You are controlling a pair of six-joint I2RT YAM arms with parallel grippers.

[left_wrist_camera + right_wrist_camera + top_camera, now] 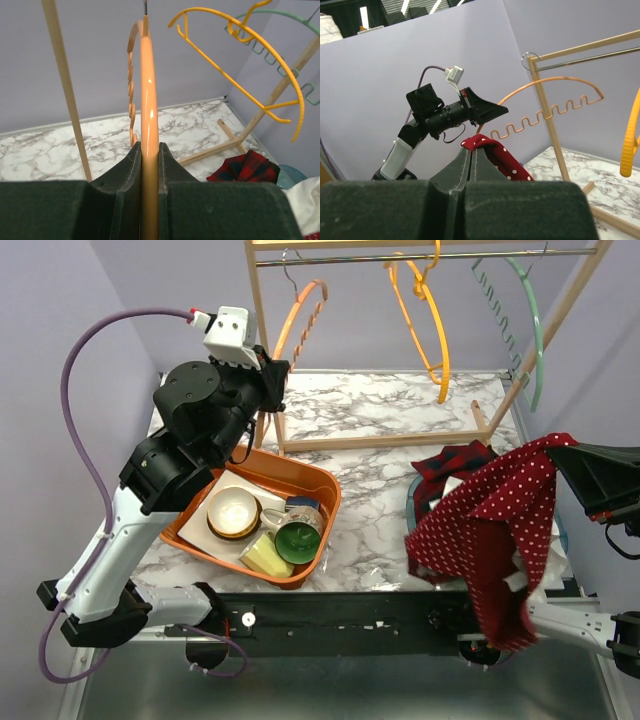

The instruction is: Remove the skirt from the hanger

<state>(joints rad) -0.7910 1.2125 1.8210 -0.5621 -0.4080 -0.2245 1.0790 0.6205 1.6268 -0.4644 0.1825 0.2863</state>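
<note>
Two grippers engaged; skirt [488, 530] is off the orange hanger [148, 90].
Right gripper [471, 152] is pinched on a fold of the skirt, dark red with white polka dots. The skirt drapes in loose folds at the right side of the table [390, 410], its lower part hanging past the near edge. Left gripper [149, 155] is clamped on the hanger's arm, by the wooden rack [261, 330].

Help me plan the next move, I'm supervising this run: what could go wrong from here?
1. The skirt, pinched by the right gripper, droops past the table's near edge; released there, it may slide to the floor.
2. The left gripper is shut on the orange hanger, which hangs from the rail; retreating without opening could yank it off or tug the rack.
</note>
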